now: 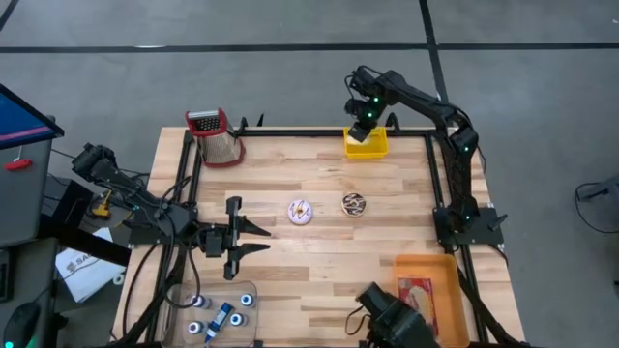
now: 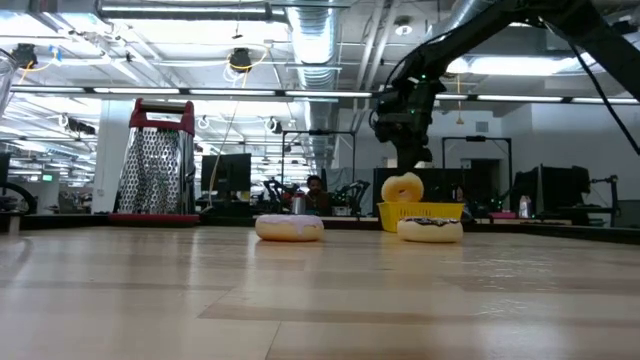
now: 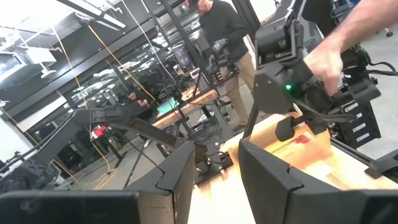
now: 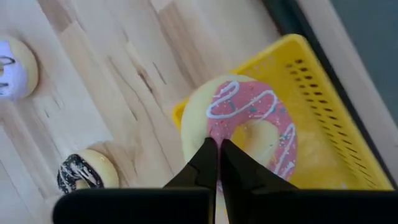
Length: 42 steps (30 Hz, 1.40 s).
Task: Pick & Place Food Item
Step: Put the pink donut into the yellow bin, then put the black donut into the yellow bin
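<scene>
Though frosted, pink donut (image 4: pixel 249 127) (no lettering) unbranded.

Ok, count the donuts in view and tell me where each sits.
3. White-iced donut and chocolate donut lie mid-table; pink-iced donut is at the rim of the yellow basket, under the right pincer.

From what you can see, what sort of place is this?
Probably a robotics lab in an open workshop hall: exposed ceiling ducts, rows of monitors on benches behind, and a wooden table with toy donuts.
</scene>
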Motion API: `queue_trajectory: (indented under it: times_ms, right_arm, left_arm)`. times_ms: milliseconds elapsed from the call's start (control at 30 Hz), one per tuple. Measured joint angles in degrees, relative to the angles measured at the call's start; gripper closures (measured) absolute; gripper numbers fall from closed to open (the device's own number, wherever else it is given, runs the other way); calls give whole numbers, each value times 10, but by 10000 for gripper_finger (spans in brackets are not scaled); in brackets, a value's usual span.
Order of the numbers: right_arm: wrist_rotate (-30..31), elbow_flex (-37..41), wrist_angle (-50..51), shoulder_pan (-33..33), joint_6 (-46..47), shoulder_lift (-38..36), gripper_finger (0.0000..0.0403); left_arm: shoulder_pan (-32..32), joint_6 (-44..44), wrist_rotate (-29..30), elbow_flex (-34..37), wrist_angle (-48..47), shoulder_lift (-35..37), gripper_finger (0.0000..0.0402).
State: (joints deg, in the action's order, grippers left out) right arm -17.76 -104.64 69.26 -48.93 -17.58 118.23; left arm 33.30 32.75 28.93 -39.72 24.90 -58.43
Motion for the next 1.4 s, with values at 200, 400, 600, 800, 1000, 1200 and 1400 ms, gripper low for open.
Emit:
queue_trajectory:
  times_ms: [200, 400, 600, 800, 1000, 1200, 1400]
  right_arm:
    - [87, 9, -37, 31, -6, 1, 402]
    - [142, 9, -41, 45, 0, 1, 402]
    - [165, 12, -35, 47, 5, 1, 402]
    - [165, 55, -75, 47, -2, 1, 385]
    - [192, 91, -105, 48, -9, 1, 332]
    - [194, 77, -112, 48, 9, 1, 247]
    - [167, 77, -95, 51, 28, 1, 181]
  left_arm:
    - [0, 0, 0, 0, 0, 0, 282]
    - [0, -2, 0, 0, 0, 0, 282]
    - [0, -6, 0, 0, 0, 0, 282]
    - [0, -17, 0, 0, 0, 0, 282]
    - [0, -17, 0, 0, 0, 0, 282]
    - [0, -16, 0, 0, 0, 0, 282]
    - [0, -15, 0, 0, 0, 0, 282]
